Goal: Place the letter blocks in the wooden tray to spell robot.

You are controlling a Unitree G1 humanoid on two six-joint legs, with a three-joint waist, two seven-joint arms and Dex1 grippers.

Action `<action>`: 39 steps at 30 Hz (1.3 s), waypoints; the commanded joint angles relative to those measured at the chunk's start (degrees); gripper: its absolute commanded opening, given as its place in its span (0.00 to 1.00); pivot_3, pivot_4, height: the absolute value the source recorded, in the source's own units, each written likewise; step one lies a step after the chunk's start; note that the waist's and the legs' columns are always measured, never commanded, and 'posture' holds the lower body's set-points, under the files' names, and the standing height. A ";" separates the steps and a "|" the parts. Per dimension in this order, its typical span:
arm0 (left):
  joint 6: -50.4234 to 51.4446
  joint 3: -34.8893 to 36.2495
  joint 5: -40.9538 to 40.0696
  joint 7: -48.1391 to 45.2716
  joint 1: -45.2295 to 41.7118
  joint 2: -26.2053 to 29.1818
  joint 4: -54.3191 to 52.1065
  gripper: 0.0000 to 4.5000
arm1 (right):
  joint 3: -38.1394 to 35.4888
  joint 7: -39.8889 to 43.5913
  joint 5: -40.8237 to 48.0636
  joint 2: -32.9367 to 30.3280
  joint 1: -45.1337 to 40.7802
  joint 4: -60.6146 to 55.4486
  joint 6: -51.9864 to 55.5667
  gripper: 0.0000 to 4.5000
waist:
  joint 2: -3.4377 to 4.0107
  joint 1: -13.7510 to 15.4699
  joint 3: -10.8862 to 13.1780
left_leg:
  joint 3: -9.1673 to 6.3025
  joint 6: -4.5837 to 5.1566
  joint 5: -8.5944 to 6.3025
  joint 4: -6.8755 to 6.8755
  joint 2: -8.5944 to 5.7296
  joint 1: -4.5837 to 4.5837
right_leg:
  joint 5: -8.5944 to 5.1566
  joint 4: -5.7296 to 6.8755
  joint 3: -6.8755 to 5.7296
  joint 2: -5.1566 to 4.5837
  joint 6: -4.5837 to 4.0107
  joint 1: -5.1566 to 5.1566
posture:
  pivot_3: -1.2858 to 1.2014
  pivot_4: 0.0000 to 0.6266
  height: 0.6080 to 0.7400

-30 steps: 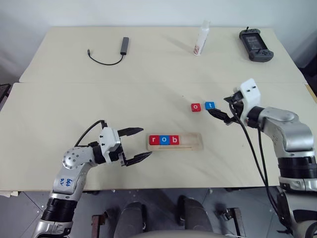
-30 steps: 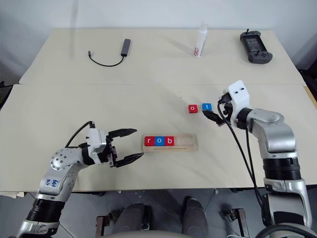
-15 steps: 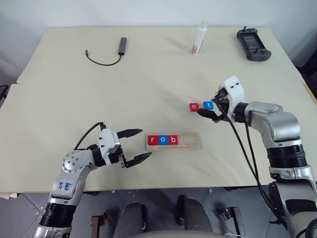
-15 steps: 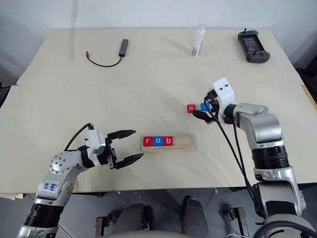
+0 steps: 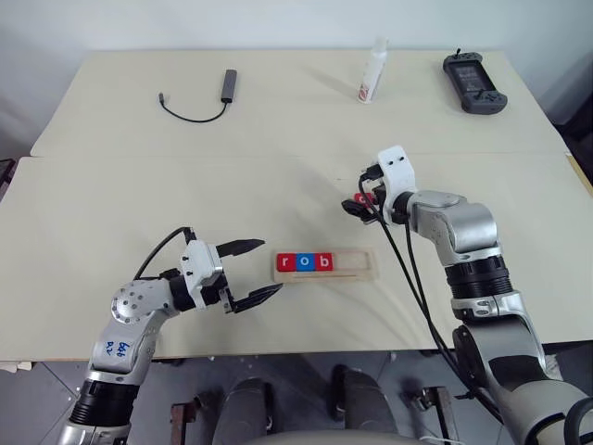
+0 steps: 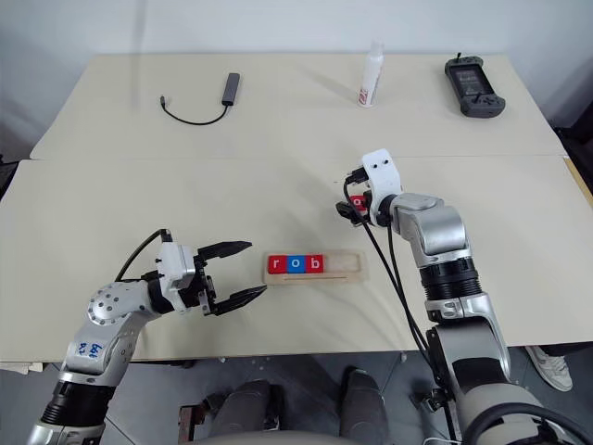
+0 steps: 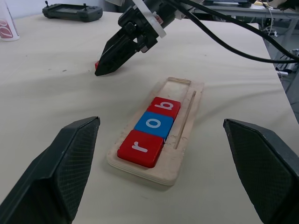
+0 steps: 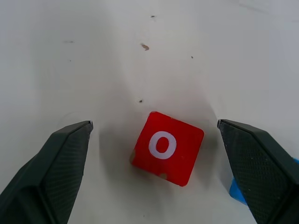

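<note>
While it hovers just above the tabletop (image 5: 93, 204) near the front edge, the left gripper (image 5: 250, 271) has its two black fingers (image 5: 243, 246) spread wide and released, gripping nothing and aimed at the near end of the wooden tray (image 5: 326, 265) just to its right. That tray lies flat with three letter blocks seated in its left part, a red r (image 5: 286, 262), a blue o (image 5: 305, 262) and a red b (image 5: 323, 262), touching one another in a row, while the right part of the slot is bare wood. Farther back and to the right, the right gripper (image 8: 154, 140) angles down over the loose red o block (image 8: 167, 147), which lies flat on the tabletop between the parted fingers (image 8: 51, 168); they stand released on either side without touching it. A sliver of a blue block (image 8: 236, 191) lies just beside the red one. Along the far edge sit a dark cable with adapter (image 5: 208, 97), a white bottle (image 5: 373, 72) and a black handheld controller (image 5: 475, 82).
</note>
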 commanded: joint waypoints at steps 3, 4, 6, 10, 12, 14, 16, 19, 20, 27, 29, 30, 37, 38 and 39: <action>-1.06 1.20 -0.15 0.75 0.66 0.35 -2.38 1.00 | -1.26 -0.85 1.29 1.36 0.45 -4.43 4.92 0.80 | 0.00 -0.32 0.00 | 0.00 0.00 0.00 0.00 0.01 0.00 | 0.00 0.00 0.00 0.00 0.00 0.00 | 0.52 0.24 1.00; -1.08 1.19 -0.16 0.80 0.67 0.38 -2.38 1.00 | -1.35 -1.04 1.28 1.51 0.58 -5.04 5.57 0.74 | 0.00 -0.50 0.00 | 0.00 0.00 0.00 -0.01 0.01 0.00 | 0.00 0.00 0.00 0.00 0.00 0.00 | 0.52 0.24 1.00; -1.12 1.16 -0.13 0.78 0.53 0.41 -2.21 1.00 | -1.63 -1.40 1.39 1.76 0.69 -6.19 6.93 0.58 | 0.00 -0.81 0.00 | -0.01 -0.01 0.00 -0.02 0.01 0.00 | 0.00 0.00 0.00 0.00 0.00 0.00 | 0.52 0.24 1.00; -1.51 0.73 0.18 0.47 -0.24 0.05 -1.29 1.00 | -2.62 -1.75 2.24 1.66 1.13 -9.07 8.56 0.36 | 0.00 -1.03 0.00 | 0.00 -0.01 0.00 -0.04 0.01 0.00 | 0.00 0.00 0.00 0.01 -0.01 -0.01 | 0.52 0.24 1.00; -1.67 0.20 0.27 0.14 -0.92 -0.30 -0.64 1.00 | -3.37 -1.48 2.91 0.81 1.72 -11.74 9.77 0.36 | 0.00 -0.91 0.00 | 0.00 -0.01 0.00 -0.04 0.01 -0.01 | -0.01 0.00 0.00 0.01 -0.01 -0.02 | 0.52 0.24 1.00; -1.81 -0.33 0.28 -0.33 -1.54 -0.62 -0.01 1.00 | -4.22 -1.14 3.69 -0.36 2.73 -15.31 11.85 0.36 | 0.00 -0.89 0.00 | 0.00 -0.01 0.00 -0.03 0.01 -0.02 | 0.00 -0.01 0.01 0.01 -0.01 -0.01 | 0.52 0.24 1.00; -2.00 -0.79 0.28 -0.95 -2.08 -0.88 0.64 1.00 | -5.27 -1.15 4.61 -1.52 4.09 -19.29 14.33 0.36 | 0.01 -0.93 0.00 | 0.00 -0.02 0.00 -0.04 0.00 -0.01 | -0.01 -0.01 0.01 0.01 -0.01 -0.01 | 0.52 0.24 1.00; -2.99 -1.69 0.28 -2.72 -3.38 -1.24 2.40 1.00 | -8.58 -1.81 6.47 -3.94 8.38 -29.94 22.32 0.36 | 0.00 -0.67 0.00 | -0.02 -0.02 -0.01 -0.05 0.00 -0.03 | -0.01 -0.02 -0.01 0.01 -0.01 -0.02 | 0.52 0.24 1.00; -3.38 -2.01 0.31 -3.39 -3.79 -1.37 3.14 1.00 | -10.27 -2.46 6.86 -4.22 10.44 -34.16 25.77 0.36 | 0.00 -0.47 0.00 | -0.03 -0.02 -0.01 -0.05 0.00 -0.04 | -0.01 -0.03 -0.02 0.01 -0.01 -0.02 | 0.52 0.24 1.00; -4.66 -3.31 0.28 -6.67 -7.55 -2.34 7.88 1.00 | -16.48 -7.18 5.09 -4.32 25.69 -53.03 36.55 0.36 | 0.01 -0.43 -0.01 | -0.03 -0.04 -0.02 -0.03 0.01 -0.03 | -0.01 -0.03 0.00 0.01 -0.01 -0.02 | 0.52 0.24 1.00; -4.89 -3.61 0.19 -7.45 -8.67 -2.65 9.06 1.00 | -17.82 -8.90 4.17 -2.29 29.14 -55.50 36.87 0.36 | 0.01 -0.30 0.00 | -0.03 -0.04 -0.02 -0.04 0.00 -0.02 | -0.01 -0.03 0.01 0.01 -0.01 -0.02 | 0.52 0.24 1.00; -4.95 -3.76 0.14 -7.76 -8.91 -2.74 9.29 1.00 | -18.36 -9.49 3.92 -1.09 30.24 -56.19 36.88 0.36 | 0.01 -0.34 -0.01 | -0.02 -0.04 -0.03 -0.03 0.00 -0.02 | -0.01 -0.03 0.03 0.01 -0.01 -0.02 | 0.52 0.24 1.00; -5.35 -3.29 0.39 -8.73 -9.47 -2.47 10.07 1.00 | -19.36 -8.49 5.79 2.20 32.30 -56.88 35.21 0.62 | 0.01 -0.79 -0.01 | -0.03 -0.04 -0.02 -0.03 0.01 0.01 | -0.01 -0.01 0.05 0.03 -0.02 -0.01 | 0.52 0.24 1.00; -5.32 -3.06 0.35 -8.66 -9.33 -2.32 9.91 1.00 | -18.93 -6.87 6.63 0.15 31.80 -56.15 33.92 0.69 | 0.01 -0.81 -0.01 | -0.03 -0.04 -0.02 -0.03 0.01 0.01 | -0.01 -0.02 0.05 0.03 -0.02 -0.01 | 0.52 0.24 1.00; -5.29 -2.88 0.29 -8.60 -9.12 -2.17 9.63 1.00 | -18.69 -3.85 8.11 -3.13 31.43 -55.09 32.34 0.76 | 0.01 -0.78 0.00 | -0.03 -0.04 -0.03 -0.03 0.01 0.01 | -0.01 -0.02 0.06 0.03 -0.02 -0.01 | 0.52 0.24 1.00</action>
